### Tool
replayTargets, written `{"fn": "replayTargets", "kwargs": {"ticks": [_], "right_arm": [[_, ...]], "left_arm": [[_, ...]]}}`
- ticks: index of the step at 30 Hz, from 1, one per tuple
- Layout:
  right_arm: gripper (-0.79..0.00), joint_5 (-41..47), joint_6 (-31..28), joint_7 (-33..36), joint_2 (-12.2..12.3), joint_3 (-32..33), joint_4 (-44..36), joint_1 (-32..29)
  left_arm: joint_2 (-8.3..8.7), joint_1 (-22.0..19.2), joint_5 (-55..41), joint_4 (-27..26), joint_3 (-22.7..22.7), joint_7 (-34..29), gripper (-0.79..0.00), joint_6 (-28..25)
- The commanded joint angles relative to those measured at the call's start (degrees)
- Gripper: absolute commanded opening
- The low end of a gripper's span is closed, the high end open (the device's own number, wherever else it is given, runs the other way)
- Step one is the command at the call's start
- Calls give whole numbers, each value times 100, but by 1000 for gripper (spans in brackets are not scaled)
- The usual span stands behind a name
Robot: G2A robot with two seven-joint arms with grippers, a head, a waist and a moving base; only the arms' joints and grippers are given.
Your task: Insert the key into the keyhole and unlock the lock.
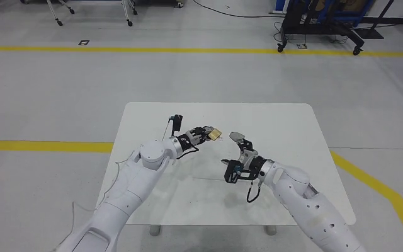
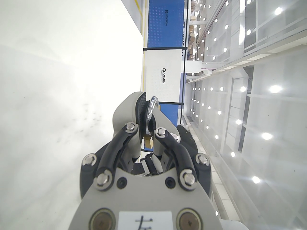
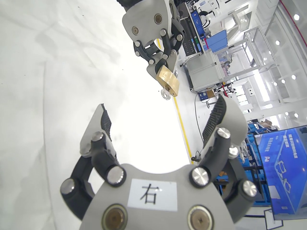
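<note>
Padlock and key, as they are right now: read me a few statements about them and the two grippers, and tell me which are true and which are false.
1. The left gripper holds the padlock by its shackle. True.
2. The padlock lies flat on the table. False: it hangs from the left gripper, lifted off the table.
3. The key sticks out of the padlock's keyhole end. True.
4. The right gripper is clamped on the key. False: its fingers are spread open and empty, and they stand apart from the key.
</note>
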Motion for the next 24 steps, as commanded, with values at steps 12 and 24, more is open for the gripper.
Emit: {"fn": "replayTargets", "kwargs": {"ticks": [12,24], "right_arm": [[-662,-214,250,-61,-69,-247,199,157],[-643,-159,270,23,-89,-221,174,131]], "left_arm": [[-40,-45,59,105,15,-286,-785,-43],[-39,22,103,26,-57,-428,-785,-59]]}}
